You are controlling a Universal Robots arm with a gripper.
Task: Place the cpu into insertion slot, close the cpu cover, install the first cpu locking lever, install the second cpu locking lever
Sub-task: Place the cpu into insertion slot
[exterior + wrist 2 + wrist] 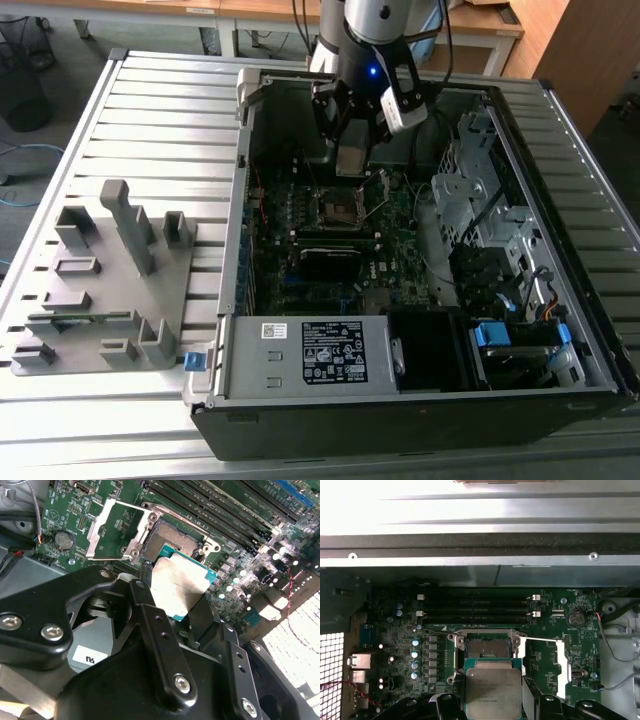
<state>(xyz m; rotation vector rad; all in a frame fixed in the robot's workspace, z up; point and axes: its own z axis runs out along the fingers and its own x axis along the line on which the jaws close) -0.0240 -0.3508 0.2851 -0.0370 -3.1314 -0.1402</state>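
Note:
My gripper (351,150) hangs over the open computer case, shut on the cpu (181,584), a flat square chip with a silver top and a green edge. In both wrist views the cpu (492,692) sits between the black fingers (150,615), just above and slightly short of the insertion slot (172,537). The slot (487,649) lies bare, its dark contact field showing. The cpu cover (112,527), a thin silver frame, is swung open beside the slot and shows as well in the first wrist view (561,665). In the exterior view the slot (338,207) lies right under the gripper.
Long black memory slots (477,607) run beside the socket. The metal case wall (480,550) rises behind them. A power supply (320,355) and a drive cage (480,210) fill the case's other parts. A grey fixture plate (110,290) lies on the exterior view's left.

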